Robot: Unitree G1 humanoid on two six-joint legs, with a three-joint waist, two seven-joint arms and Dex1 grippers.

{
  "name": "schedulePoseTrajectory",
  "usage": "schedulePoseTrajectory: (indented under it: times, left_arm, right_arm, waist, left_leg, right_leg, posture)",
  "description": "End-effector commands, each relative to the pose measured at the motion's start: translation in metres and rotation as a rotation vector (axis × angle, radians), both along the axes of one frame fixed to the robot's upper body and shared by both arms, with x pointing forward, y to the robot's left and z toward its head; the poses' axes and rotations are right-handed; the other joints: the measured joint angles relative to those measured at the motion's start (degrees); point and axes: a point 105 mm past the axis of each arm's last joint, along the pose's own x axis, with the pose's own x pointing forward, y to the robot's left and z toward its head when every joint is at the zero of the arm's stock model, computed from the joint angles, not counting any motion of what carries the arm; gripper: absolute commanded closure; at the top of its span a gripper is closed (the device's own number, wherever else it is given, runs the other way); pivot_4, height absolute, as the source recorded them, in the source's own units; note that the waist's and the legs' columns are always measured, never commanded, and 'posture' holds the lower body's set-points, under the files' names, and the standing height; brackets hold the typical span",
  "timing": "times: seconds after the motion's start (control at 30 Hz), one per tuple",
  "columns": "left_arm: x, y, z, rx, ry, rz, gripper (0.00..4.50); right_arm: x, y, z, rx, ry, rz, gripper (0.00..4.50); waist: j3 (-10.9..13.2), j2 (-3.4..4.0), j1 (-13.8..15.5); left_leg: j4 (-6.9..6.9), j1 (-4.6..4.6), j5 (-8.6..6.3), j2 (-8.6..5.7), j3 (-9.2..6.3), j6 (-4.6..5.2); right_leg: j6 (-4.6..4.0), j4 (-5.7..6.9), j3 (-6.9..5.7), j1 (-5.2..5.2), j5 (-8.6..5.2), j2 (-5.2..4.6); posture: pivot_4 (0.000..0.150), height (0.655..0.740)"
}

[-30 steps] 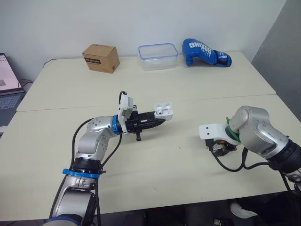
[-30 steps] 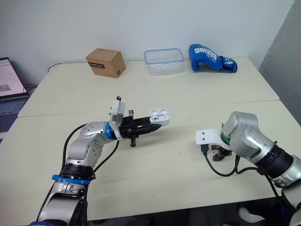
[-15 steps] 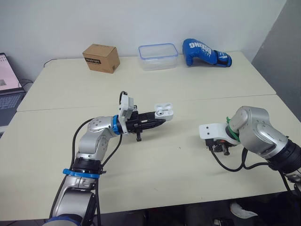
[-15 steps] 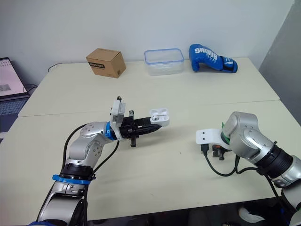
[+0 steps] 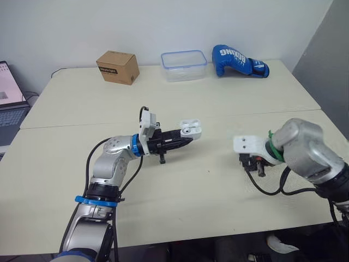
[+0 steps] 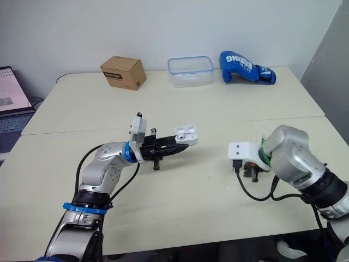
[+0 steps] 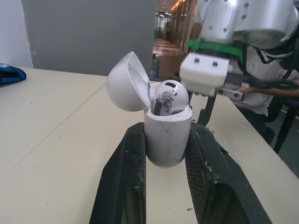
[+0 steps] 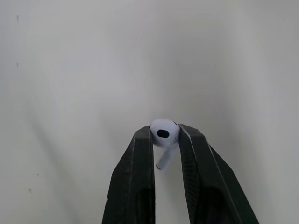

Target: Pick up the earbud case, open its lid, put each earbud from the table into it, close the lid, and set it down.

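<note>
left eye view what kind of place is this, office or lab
Probably an office or lab workroom: pale tables against a plain wall, a laptop off to the left, and a cardboard box, plastic container and boxing glove along the far side.

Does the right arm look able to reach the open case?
Probably yes: the earbud case sits lid-open in the left gripper, with only bare table between it and the right gripper.

Your laptop was cut by the left edge (screen and keyboard both); the earbud case hid none of it.
</note>
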Motion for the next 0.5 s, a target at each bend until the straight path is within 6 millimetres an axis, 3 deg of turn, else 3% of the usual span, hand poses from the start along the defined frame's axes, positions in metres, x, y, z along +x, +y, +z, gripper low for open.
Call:
schedulePoseTrajectory:
  times: [0.03, 0.23, 0.5]
  left_arm:
    - [0.004, 0.002, 0.012, -0.027, -0.054, 0.008, 3.73]
    - [0.010, 0.001, 0.010, -0.031, -0.052, -0.004, 3.73]
    - [0.012, -0.001, 0.008, -0.024, -0.036, -0.042, 3.73]
  right_arm:
    - [-0.005, 0.011, 0.015, 0.205, -0.063, -0.101, 4.11]
    - [0.001, 0.034, 0.045, 0.674, -0.261, -0.304, 4.11]
    - [-0.004, 0.051, 0.066, 0.932, -0.354, -0.400, 4.11]
  waist:
    - [-0.01, -0.02, 0.23]
    - [-0.02, -0.01, 0.38]
    - [-0.04, 0.02, 0.20]
  left_leg:
    - [0.00, 0.00, 0.00, 0.00, 0.01, 0.00]
    - [0.05, 0.00, 0.00, -0.02, -0.02, 0.00]
    - [0.04, 0.02, 0.01, -0.04, -0.03, -0.01]
  right_leg:
    - [0.00, 0.00, 0.01, 0.00, 0.00, 0.00]
    - [-0.02, 0.07, 0.01, 0.01, 0.01, -0.01]
    - [-0.02, 0.22, 0.03, -0.06, 0.01, -0.01]
  posture:
    - [0.150, 0.7307]
    - [0.150, 0.7307]
    - [0.150, 0.7307]
